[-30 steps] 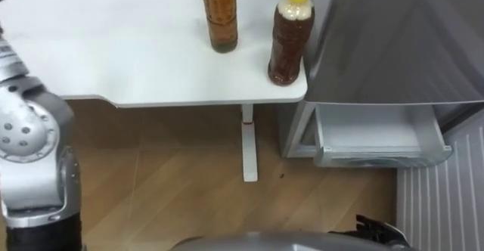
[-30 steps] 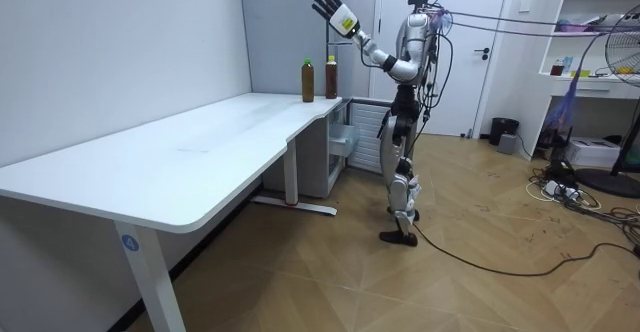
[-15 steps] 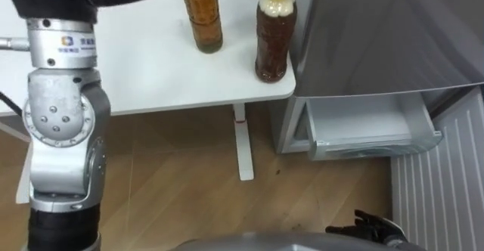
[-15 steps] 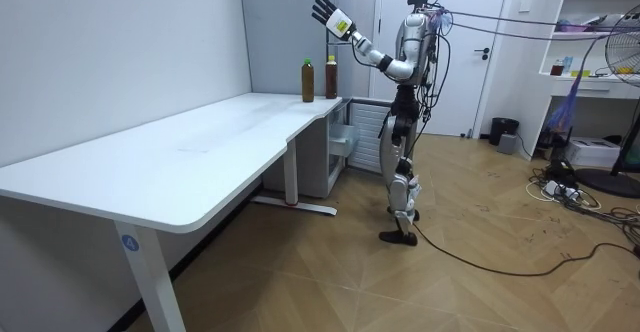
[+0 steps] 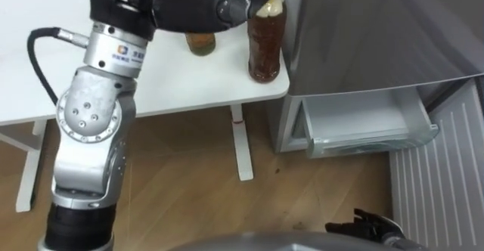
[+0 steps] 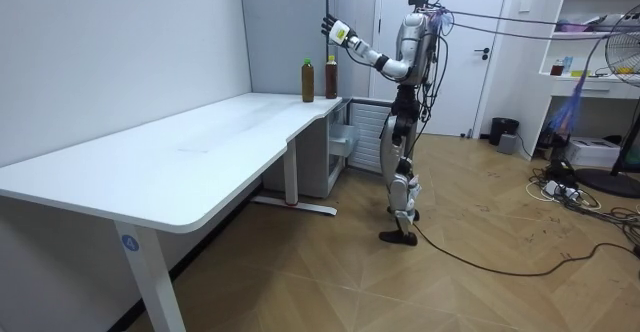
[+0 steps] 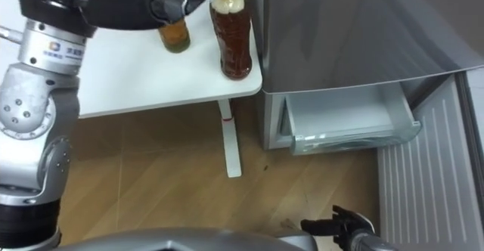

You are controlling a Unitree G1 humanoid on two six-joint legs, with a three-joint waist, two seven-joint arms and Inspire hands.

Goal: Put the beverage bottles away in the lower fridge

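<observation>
Two drinks stand upright at the bench (image 5: 174, 85) corner: the yellow-capped bottle (image 5: 265, 43) lies just right of the left hand (image 5: 189, 9), whose straight, empty fingers (image 5: 238, 3) reach toward its cap past the brown bottle (image 5: 201, 45), while the right hand (image 5: 368, 224) hangs relaxed far below.

White counter (image 6: 190, 152), long, on white legs, along pale wall. Wood floor (image 6: 420, 282) beneath. Grey partition (image 6: 285, 22) behind far end. At room view's right: white shelf (image 6: 600, 32), standing fan (image 6: 628, 72), dark bin (image 6: 503, 130), loose cables (image 6: 560, 190).
</observation>
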